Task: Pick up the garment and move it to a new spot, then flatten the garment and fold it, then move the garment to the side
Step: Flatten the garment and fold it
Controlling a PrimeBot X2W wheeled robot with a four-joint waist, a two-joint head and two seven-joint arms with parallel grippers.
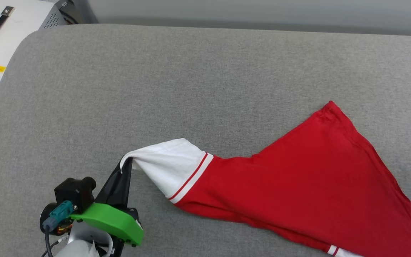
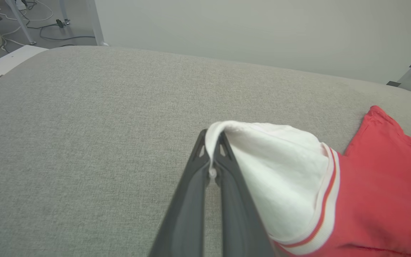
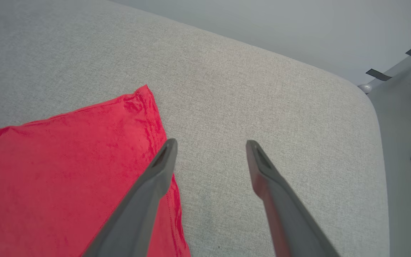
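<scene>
"Nearest you, at the front left of the counter, your left tool is clamped on the shirt, gripping the edge of its white sleeve and lifting it into a small peak."

"And the rest of the shirt?"

"It lies on the counter from that sleeve out to your right, fanning wider as it goes. Its long axis runs left to right, slanting a little. Furthest from you, one red corner points away."

"Which arm is nearer that corner?"

"Your right. The right tool hangs near the corner, over the shirt's right-hand edge, with its fingers spread wide and nothing between them. One finger crosses the red edge in the wrist view, but I can't tell whether it touches. I'd judge the next move to be a stretch. Your left hold anchors the sleeve end, so close the right tool on the edge opposite, along that same left-to-right line."
</scene>
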